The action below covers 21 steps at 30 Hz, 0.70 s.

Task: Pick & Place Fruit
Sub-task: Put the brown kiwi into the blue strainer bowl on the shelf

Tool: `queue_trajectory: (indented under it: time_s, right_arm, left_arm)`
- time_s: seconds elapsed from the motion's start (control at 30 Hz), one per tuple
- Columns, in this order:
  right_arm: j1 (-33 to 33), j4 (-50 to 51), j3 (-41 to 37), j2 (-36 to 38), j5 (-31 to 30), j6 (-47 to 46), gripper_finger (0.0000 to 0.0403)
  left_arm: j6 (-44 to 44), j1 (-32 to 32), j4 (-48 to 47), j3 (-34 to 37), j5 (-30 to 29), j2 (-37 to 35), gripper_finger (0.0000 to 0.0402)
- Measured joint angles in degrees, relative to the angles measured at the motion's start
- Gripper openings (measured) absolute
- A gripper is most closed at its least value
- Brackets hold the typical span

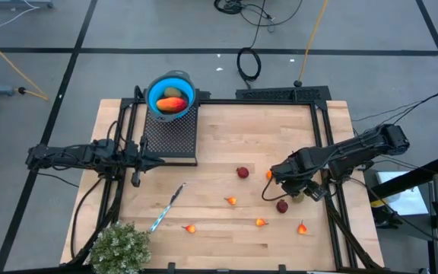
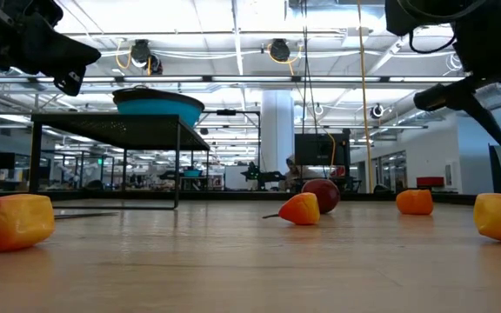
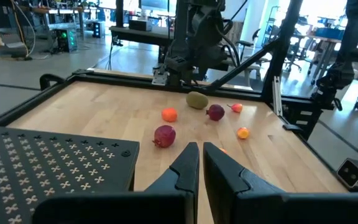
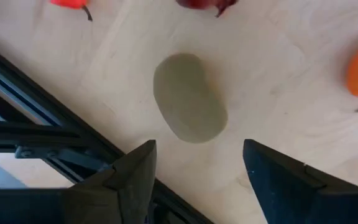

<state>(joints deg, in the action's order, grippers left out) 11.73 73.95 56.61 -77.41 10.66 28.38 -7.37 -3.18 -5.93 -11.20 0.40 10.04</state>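
Observation:
An olive-brown oval fruit (image 4: pixel 188 96) lies on the wooden table near its right edge, beside the black frame rail. My right gripper (image 4: pixel 197 171) hovers over it, open, pointing down, with a finger on each side and clear of it. In the high view the right gripper (image 1: pixel 301 188) covers the oval. Dark red balls (image 1: pixel 242 173) (image 1: pixel 281 205) and small orange bits (image 1: pixel 231 201) (image 1: pixel 261 222) lie scattered on the table. The blue bowl (image 1: pixel 172 95) holds a red-orange piece and an olive one. My left gripper (image 3: pixel 201 165), shut, waits beside the black perforated platform (image 1: pixel 170 131).
The blue-handled knife (image 1: pixel 167 207) lies left of the middle of the table. The bushy green plant (image 1: pixel 120 247) stands at the near left corner. Black frame rails (image 1: pixel 327 144) run along the table's right and far edges. The bowl sits on the raised platform's far end.

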Motion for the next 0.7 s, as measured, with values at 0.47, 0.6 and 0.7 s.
queue_trajectory:
  time_s: [0.47,0.6,0.7]
  right_arm:
    - [3.0,-4.8,-5.8,0.0,-0.1,1.9,0.0249]
    - [4.0,-7.7,-6.6,0.0,-0.2,1.9,0.0249]
    - [4.5,-9.3,-7.0,0.0,-0.4,1.9,0.0250]
  left_arm:
    - [-3.5,0.0,-1.5,0.0,-0.7,0.0,0.0021]
    - [-3.5,0.0,-2.4,0.0,-1.0,0.0,0.0021]
    - [-3.5,0.0,-2.5,0.0,-1.7,0.0,0.0021]
